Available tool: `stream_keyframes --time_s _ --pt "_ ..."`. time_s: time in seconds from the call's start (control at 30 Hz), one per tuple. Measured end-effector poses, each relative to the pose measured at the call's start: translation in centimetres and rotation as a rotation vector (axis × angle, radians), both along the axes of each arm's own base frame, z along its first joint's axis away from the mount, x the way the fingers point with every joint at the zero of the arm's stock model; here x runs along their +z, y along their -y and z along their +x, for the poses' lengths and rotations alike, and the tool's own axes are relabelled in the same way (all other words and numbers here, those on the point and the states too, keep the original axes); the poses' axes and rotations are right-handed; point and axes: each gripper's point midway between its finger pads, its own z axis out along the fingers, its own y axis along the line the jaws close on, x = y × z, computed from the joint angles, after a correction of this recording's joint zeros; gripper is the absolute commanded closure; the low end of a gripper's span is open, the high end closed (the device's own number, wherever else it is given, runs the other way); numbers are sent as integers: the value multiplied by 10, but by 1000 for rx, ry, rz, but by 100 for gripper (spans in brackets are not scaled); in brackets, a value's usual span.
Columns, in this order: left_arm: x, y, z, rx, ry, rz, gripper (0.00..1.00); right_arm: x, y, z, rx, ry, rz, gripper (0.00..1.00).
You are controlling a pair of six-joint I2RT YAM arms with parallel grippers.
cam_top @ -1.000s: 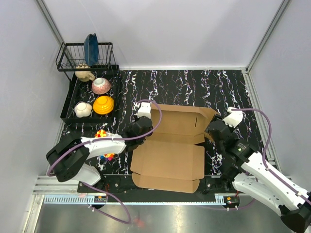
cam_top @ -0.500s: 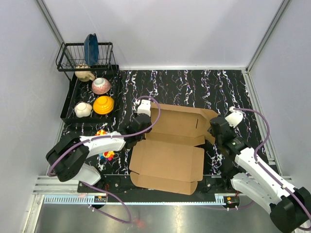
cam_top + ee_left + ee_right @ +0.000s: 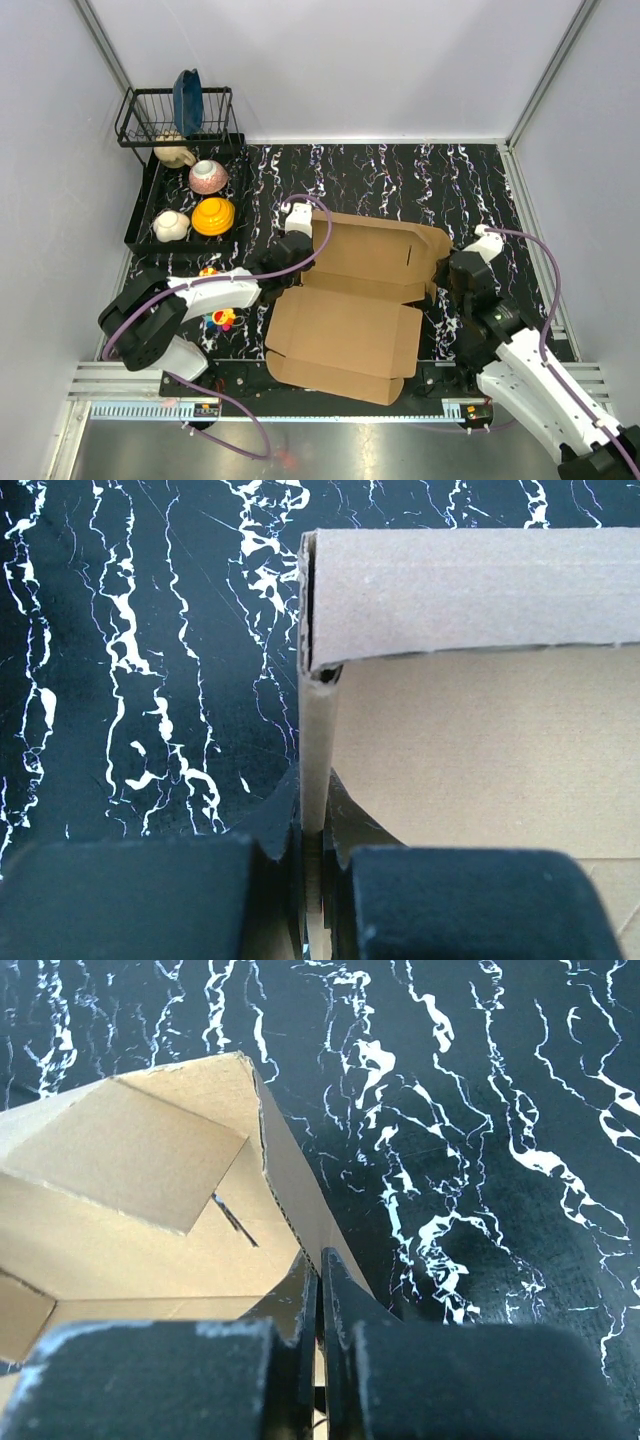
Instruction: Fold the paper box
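The paper box [image 3: 345, 335] is brown corrugated cardboard lying mid-table on the black marbled top, its front panel flat and its back panel and side flaps raised. My left gripper [image 3: 283, 262] is at the box's left edge. In the left wrist view it [image 3: 312, 825] is shut on the upright left side flap [image 3: 318, 750], with the back wall [image 3: 470, 590] folded across above. My right gripper [image 3: 447, 275] is at the box's right edge. In the right wrist view it [image 3: 320, 1280] is shut on the thin right side flap [image 3: 290, 1200], with the box's inside [image 3: 120, 1160] to its left.
A black tray [image 3: 140, 225] at the far left holds a pink bowl [image 3: 208, 176], an orange bowl [image 3: 213, 216] and a white cup [image 3: 171, 225]. Behind it a wire rack [image 3: 178, 120] holds a blue plate [image 3: 187, 100]. A colourful toy [image 3: 215, 320] lies by the left arm. Grey walls enclose the table.
My right gripper has shut on the box's right side flap and its arm has shifted slightly right. The back panel stands a little higher. My left gripper has kept its grip.
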Motion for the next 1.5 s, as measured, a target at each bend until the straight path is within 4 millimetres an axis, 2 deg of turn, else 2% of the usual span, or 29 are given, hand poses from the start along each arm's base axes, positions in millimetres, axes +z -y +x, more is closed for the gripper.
stream_keyframes --time_s 0.2,0.37,0.5,0.6,0.8,0.97,1.0,1.13,1.17,1.2,1.23,1.5 --pt "0 -2 1 25 -2 -17 100 1 -7 -10 69 -11 13 100" --pt "0 -8 3 60 3 -9 100 -1 -19 -10 132 -27 36 100" --pt "0 -11 3 75 7 0 100 -1 -31 -6 182 -32 55 96" --pt "0 -12 3 82 7 1 100 2 -33 -5 194 -23 58 100" --pt "0 -12 3 92 6 -10 100 3 -34 -7 213 -24 56 100" --pt "0 -12 3 96 12 -8 100 5 -57 0 295 -19 109 100" --pt "0 -12 2 97 15 -7 100 5 -63 2 317 -18 123 98" --pt "0 -14 2 107 23 2 100 6 -78 13 360 -9 153 80" --pt "0 -15 2 112 25 4 100 6 -81 16 369 -3 159 69" --pt "1 -15 2 114 27 5 100 8 -84 18 381 1 166 65" --pt "1 -15 2 116 28 7 100 9 -88 18 395 5 177 57" --pt "2 -8 -1 95 34 -5 100 11 -100 6 480 3 212 36"
